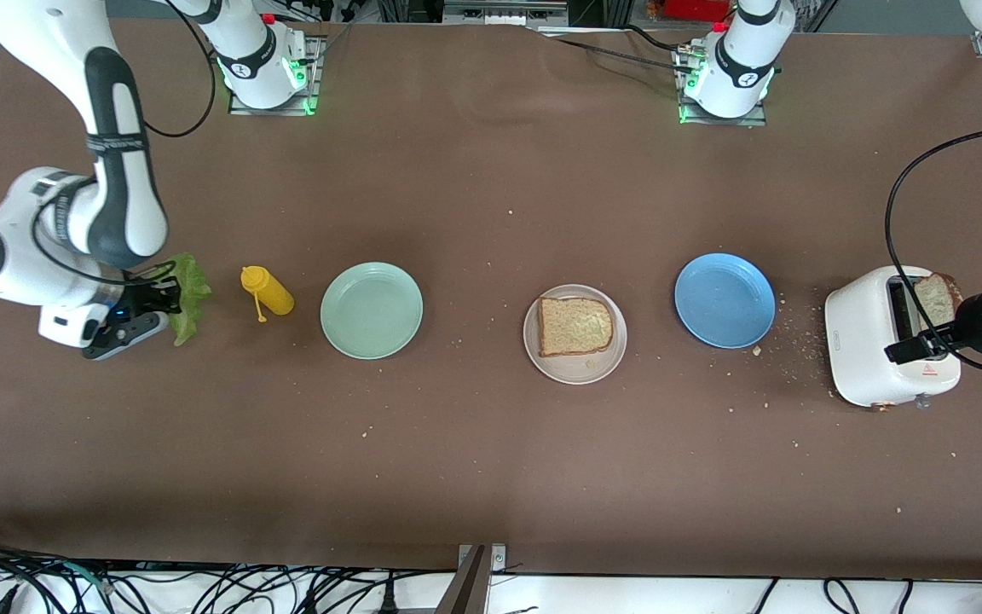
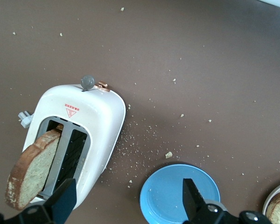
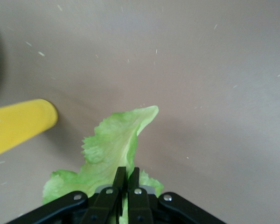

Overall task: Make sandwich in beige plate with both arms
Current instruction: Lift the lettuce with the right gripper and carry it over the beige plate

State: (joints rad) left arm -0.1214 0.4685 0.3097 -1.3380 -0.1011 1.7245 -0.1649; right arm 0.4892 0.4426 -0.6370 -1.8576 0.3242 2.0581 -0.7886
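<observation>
Plates: three; beige plate, mint plate, blue plate
Bread slices: two; one on beige, one in toaster
Left gripper: spread wide over toaster
Right gripper: clamped on lettuce leaf

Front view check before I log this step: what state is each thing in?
Beige plate: holds one bread slice.
Lettuce leaf: pinched in right claw.
Toaster: second slice sticking up from a slot.
Left claw: open, over toaster.
Mint plate: empty.
Blue plate: empty.
Yellow bottle: lying down.

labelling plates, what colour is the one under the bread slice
Pale beige; the plate under the bread slice shows best in the front view.
</observation>
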